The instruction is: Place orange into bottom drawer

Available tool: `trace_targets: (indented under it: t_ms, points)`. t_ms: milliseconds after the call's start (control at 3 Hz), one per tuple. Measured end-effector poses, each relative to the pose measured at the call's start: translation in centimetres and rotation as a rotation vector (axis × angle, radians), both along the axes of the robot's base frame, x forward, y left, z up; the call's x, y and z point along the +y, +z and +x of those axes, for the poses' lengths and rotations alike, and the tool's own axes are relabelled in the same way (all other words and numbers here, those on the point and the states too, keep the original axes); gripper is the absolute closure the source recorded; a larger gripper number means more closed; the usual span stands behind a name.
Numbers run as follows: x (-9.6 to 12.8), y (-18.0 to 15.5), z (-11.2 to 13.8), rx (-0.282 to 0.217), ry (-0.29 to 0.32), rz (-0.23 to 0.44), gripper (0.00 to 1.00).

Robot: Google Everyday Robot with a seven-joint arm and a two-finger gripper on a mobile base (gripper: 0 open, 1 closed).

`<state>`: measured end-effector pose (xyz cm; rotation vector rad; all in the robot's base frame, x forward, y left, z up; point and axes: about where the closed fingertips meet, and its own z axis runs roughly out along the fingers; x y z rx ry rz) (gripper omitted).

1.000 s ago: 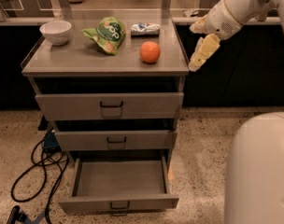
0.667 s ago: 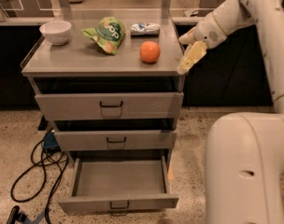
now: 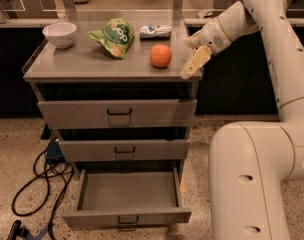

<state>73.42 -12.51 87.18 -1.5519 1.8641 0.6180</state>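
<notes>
Background: dim room with dark counters behind and a speckled floor (image 3: pixel 22 139); black cables (image 3: pixel 39 181) lie coiled on it to the left of the cabinet

Cabinet top (image 3: pixel 87 66): grey, flat, with a raised lip along the left and back edges

Orange (image 3: pixel 160 55): sits on the cabinet top toward its right front, resting on the surface; free of the gripper

Bottom drawer (image 3: pixel 127 217): pulled well out, its grey inside showing; low front panel with a small black handle

Upper drawers: top drawer (image 3: pixel 117 113) and middle drawer (image 3: pixel 117 150) both pushed in; the top one stands slightly forward of the middle one

Other things on top: white bowl (image 3: pixel 59 34) at the back left corner; green snack bag (image 3: pixel 113 36) near the middle; small white and blue packet (image 3: pixel 155 31) behind the orange

Gripper (image 3: pixel 188 58): at the right edge of the cabinet top, just right of the orange and apart from it; beige fingers (image 3: pixel 196 62) spread and angled down to the left; nothing between them

Arm (image 3: pixel 272 39): white; reaches down from the upper right; the robot's white body (image 3: pixel 257 184) fills the lower right
</notes>
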Motion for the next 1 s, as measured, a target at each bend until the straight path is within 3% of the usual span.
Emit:
trace_targets:
  t_ms: [333,667,1000]
  points:
    - [2.7,0.7,3.5,-0.132,0.002,-0.051,0.00]
    - [2.8,0.7,3.6,-0.132,0.002,-0.050,0.00]
    - [5.9,-1.6,6.7,-0.168,0.001,-0.016,0.00]
